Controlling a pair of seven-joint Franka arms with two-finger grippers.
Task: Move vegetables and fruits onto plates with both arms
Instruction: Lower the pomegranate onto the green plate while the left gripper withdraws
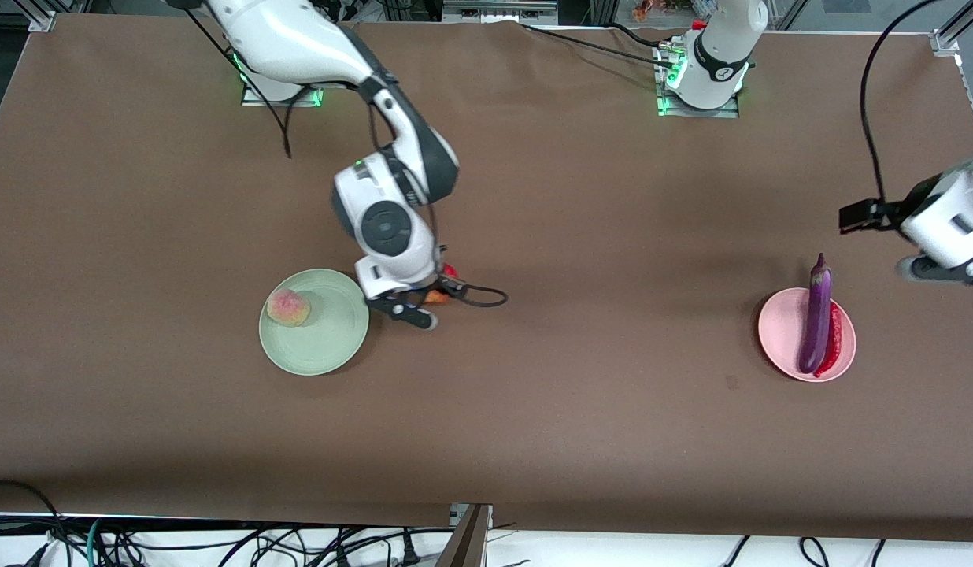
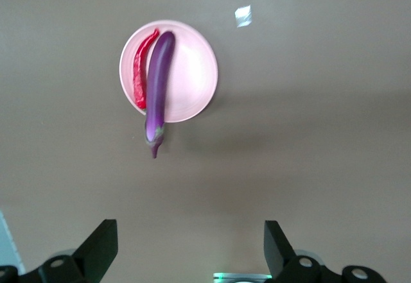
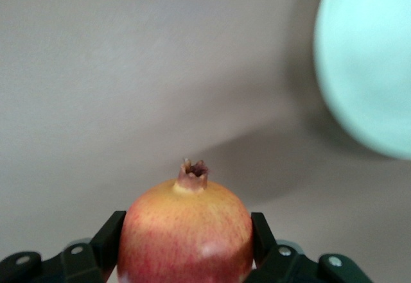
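My right gripper (image 1: 431, 303) (image 3: 187, 238) is shut on a round red fruit (image 1: 449, 274) (image 3: 185, 231) with a small nub, just beside the mint green plate (image 1: 329, 339) (image 3: 372, 71), toward the left arm's end. I cannot tell whether the fruit rests on the table. A peach (image 1: 288, 307) lies on that plate. The purple eggplant (image 1: 815, 323) (image 2: 158, 81) and red chili pepper (image 1: 833, 346) (image 2: 139, 71) lie side by side on the pink plate (image 1: 782, 327) (image 2: 192, 71). My left gripper (image 2: 189, 231) is open and empty over bare table beside the pink plate.
A black cable loop (image 1: 486, 298) hangs from the right wrist over the table by the fruit. The left arm's hand (image 1: 947, 236) sits at the table's end past the pink plate. Brown cloth covers the table (image 1: 581, 394).
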